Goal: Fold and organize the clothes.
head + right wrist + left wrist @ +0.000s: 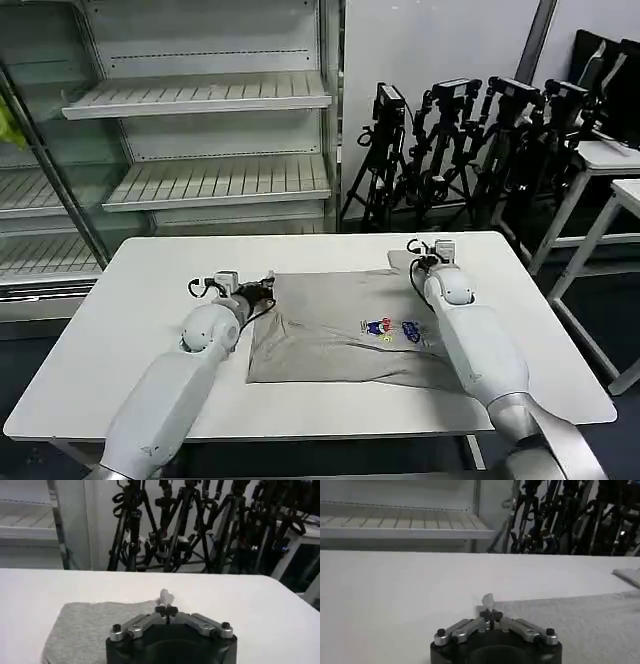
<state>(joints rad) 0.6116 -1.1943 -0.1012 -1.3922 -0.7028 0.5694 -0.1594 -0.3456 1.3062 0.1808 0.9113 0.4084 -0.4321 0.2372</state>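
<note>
One of the clothes, a light grey shirt (330,330) with a small multicolour chest print (390,328), lies partly folded in the middle of the white table (130,300). My left gripper (262,288) sits low at the shirt's far left corner. In the left wrist view that gripper (491,615) is shut, with a small tuft of grey cloth (488,600) poking up between the tips. My right gripper (418,262) is at the far right corner. The right wrist view shows it (166,611) shut on a pinch of the shirt (90,625).
White wire shelves (210,180) stand behind the table at the left. A cluster of black tripods (460,140) fills the back right. More white tables (610,170) stand to the right. Bare tabletop surrounds the shirt.
</note>
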